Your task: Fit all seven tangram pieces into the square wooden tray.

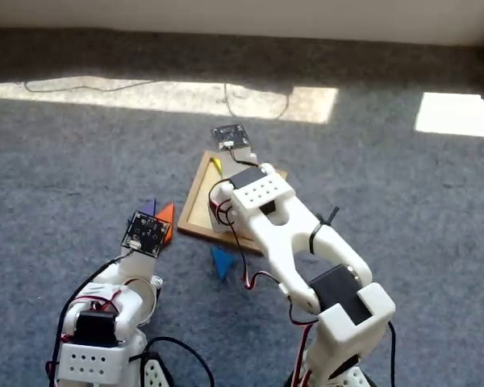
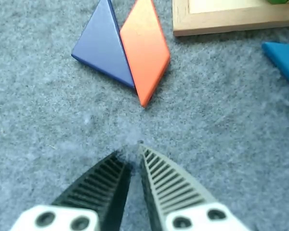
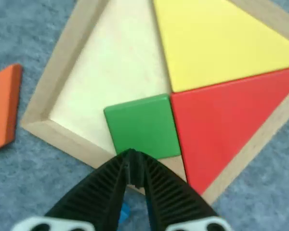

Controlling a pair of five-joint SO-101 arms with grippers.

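The square wooden tray point(image 3: 55, 79) holds a yellow triangle point(image 3: 216, 41), a red triangle point(image 3: 226, 120) and a green square point(image 3: 143, 126); part of its floor is bare. My right gripper point(image 3: 133, 163) is shut, its tips at the green square's edge over the tray's rim. On the carpet beside the tray point(image 2: 221, 24) lie a dark blue triangle point(image 2: 103, 45) and an orange parallelogram point(image 2: 144, 48), touching each other. My left gripper point(image 2: 134, 151) is shut and empty, a short way from the orange piece's tip. A light blue piece point(image 2: 285, 60) lies apart by the tray point(image 1: 192, 197).
Grey carpet covers the whole floor. In the high view the right arm point(image 1: 282, 226) reaches over the tray, and the light blue piece point(image 1: 223, 262) lies between the two arms. Cables point(image 1: 226, 101) trail across a sunlit strip at the back.
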